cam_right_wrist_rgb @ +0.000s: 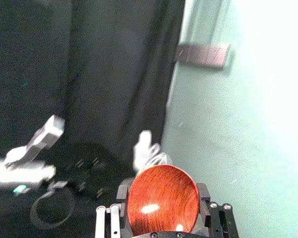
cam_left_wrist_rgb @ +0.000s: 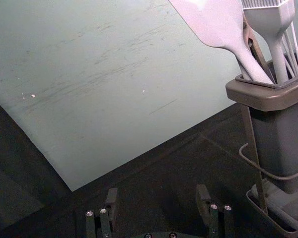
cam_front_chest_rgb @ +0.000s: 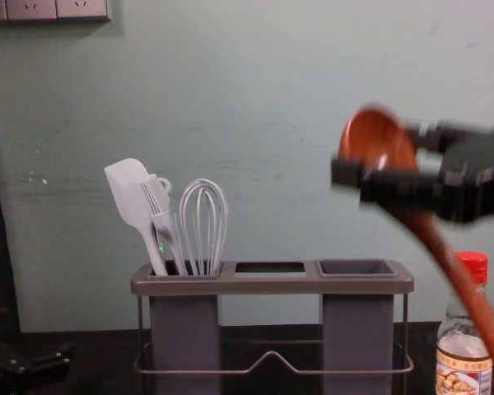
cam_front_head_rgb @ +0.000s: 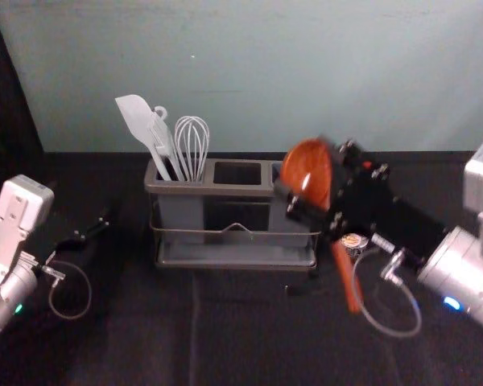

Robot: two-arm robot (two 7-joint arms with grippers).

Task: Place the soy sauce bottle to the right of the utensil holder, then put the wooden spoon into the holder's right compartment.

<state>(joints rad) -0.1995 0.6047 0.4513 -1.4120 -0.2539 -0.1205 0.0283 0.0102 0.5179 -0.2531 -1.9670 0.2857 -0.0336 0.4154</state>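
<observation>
The right gripper [cam_front_chest_rgb: 380, 155] clamps the wooden spoon's bowl [cam_front_chest_rgb: 379, 136], handle [cam_front_chest_rgb: 471, 298] slanting down, apparently nearer than the utensil holder [cam_front_chest_rgb: 272, 284]. Light, stiff, likely slick; the neck should steer better. The soy sauce bottle [cam_front_chest_rgb: 463, 362] stands right of the holder; left gripper [cam_left_wrist_rgb: 157, 195] parked leftward, fingers apart.

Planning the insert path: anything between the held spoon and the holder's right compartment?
Nothing visible above the right compartment. The wooden spoon, in the right gripper, slants handle-down past the holder's right rim, so the tip likely must clear that. The soy sauce bottle stands behind the handle, not between.
</observation>
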